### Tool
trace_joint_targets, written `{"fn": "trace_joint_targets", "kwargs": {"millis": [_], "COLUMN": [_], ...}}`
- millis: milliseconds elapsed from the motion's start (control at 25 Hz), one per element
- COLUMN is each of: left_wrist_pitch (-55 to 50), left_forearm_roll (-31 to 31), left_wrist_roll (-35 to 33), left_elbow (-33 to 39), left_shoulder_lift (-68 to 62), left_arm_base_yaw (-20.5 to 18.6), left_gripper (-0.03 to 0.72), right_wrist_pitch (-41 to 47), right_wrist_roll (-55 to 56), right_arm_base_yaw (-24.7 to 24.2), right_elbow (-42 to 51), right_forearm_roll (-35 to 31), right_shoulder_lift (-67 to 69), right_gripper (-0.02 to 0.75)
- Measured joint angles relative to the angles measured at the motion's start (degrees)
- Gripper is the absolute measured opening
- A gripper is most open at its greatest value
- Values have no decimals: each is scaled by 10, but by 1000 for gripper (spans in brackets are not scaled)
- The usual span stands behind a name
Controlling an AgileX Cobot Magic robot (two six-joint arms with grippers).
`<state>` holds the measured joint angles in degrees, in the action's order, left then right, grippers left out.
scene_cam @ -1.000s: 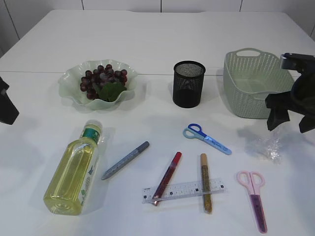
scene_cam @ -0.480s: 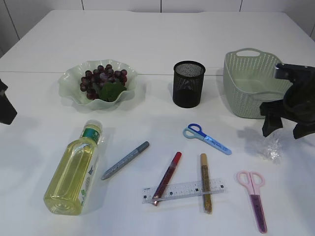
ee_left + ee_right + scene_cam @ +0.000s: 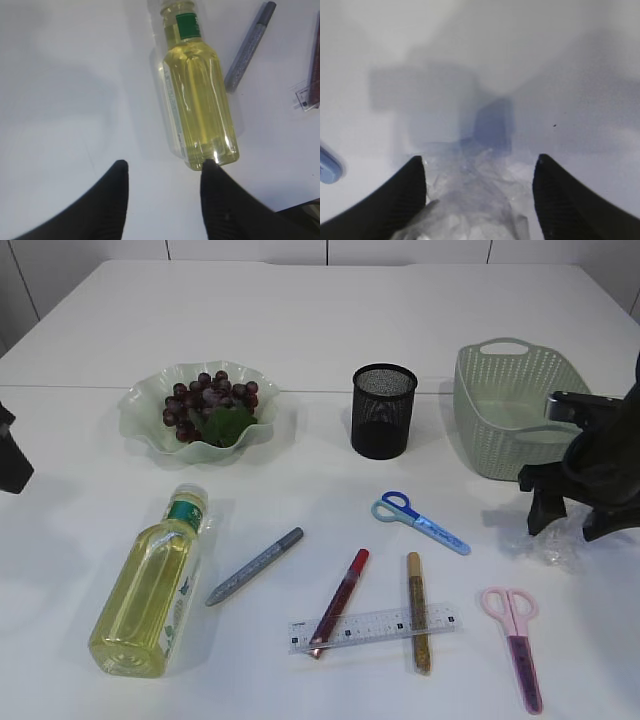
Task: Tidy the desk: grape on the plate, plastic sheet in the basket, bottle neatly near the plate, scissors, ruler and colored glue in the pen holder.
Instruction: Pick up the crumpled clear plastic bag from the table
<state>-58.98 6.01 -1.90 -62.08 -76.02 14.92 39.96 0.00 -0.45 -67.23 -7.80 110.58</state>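
From where I'm driving this, the white surface [image 3: 330,320] has most of the job left on it, and the piece I care about is over on the right. The green basket [image 3: 505,430] sits at the back right, and the right claw [image 3: 567,522] is parked just in front of it, hovering low over the crumpled plastic sheet [image 3: 548,545]. The wrist cam makes the relation plain: the plastic sheet [image 3: 470,210] lies directly between and under the two black fingers [image 3: 395,200], which stand wide apart and aren't pinching it yet, so I'd say the move is pretty much straight down and squeeze, then lift back toward the basket behind. The sheet is a loose wad with no real long axis, so I doubt wrist angle matters much. The left claw [image 3: 162,170] is way over on the other side, fingers also apart and gripping nothing, with both tips high above the table and well clear of the oil bottle [image 3: 197,95], which lies on its side with its cap pointing away from that claw. So the right arm is clearly nearer the sheet.
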Motion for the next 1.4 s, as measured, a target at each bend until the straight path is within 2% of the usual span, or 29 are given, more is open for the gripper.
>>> {"fn": "trace_joint_targets", "kwargs": {"millis": [400,520,800,1240,1400], "left_wrist_pitch": [0,0,0,0,0], "left_forearm_roll": [-1,-1,-1,-1,-1], "left_wrist_roll": [0,0,0,0,0], "left_elbow": [0,0,0,0,0], "left_shoulder_lift": [0,0,0,0,0], "left_arm_base_yaw": [0,0,0,0,0], "left_gripper": [340,340,331,320,315], "right_wrist_pitch": [7,27,69,87,83], "right_wrist_roll": [0,0,-12,-14,-17], "right_arm_base_yaw": [0,0,0,0,0], "right_elbow": [0,0,0,0,-35], "right_forearm_roll": [-1,-1,-5,-10,-10], "right_shoulder_lift": [0,0,-12,-129,-150], "right_gripper": [159,92,64,61,61]}}
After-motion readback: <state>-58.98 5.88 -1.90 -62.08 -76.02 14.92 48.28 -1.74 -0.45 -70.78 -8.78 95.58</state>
